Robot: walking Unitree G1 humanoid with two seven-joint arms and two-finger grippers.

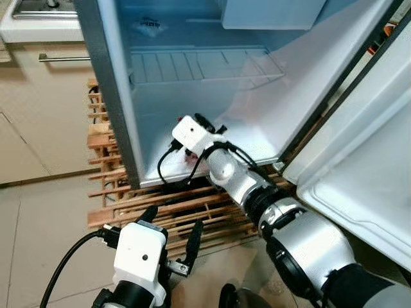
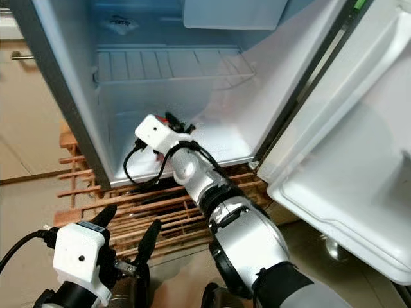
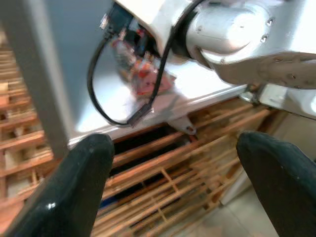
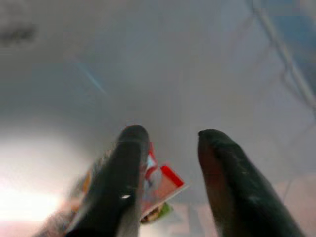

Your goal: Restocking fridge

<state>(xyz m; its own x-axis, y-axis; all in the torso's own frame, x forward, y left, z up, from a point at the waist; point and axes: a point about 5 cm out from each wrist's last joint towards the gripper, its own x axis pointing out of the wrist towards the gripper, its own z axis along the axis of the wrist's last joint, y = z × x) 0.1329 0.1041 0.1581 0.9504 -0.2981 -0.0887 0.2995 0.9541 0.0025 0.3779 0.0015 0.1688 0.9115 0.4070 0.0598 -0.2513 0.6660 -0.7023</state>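
1. The fridge (image 1: 192, 96) stands open on a wooden slatted pallet (image 1: 192, 215); its door (image 1: 366, 173) is swung out on the robot's right.
2. A wire shelf (image 1: 205, 64) spans the upper part of the cabinet. A pale compartment (image 1: 270, 13) sits above it at the top right.
3. The right gripper (image 4: 165, 148) is reached inside the fridge, low over the fridge floor (image 2: 221, 147), near that floor's front edge and towards its left side.
4. The right jaws stand apart with a narrow gap. The right wrist view shows a red and white packet (image 4: 160, 185) lying just beyond and beneath the fingertips, partly behind one of them; whether the fingers touch it cannot be told (the picture is blurred).
5. The same packet appears in the left wrist view, on the fridge floor under the right wrist, close to the front edge.
6. The left gripper (image 1: 170, 234) hangs outside the fridge, low, over the front edge of the pallet. Its jaws are wide and hold nothing.
7. A cabinet (image 1: 38, 122) with a bar handle (image 1: 64, 58) stands to the left of the fridge, under a pale counter (image 1: 35, 29).
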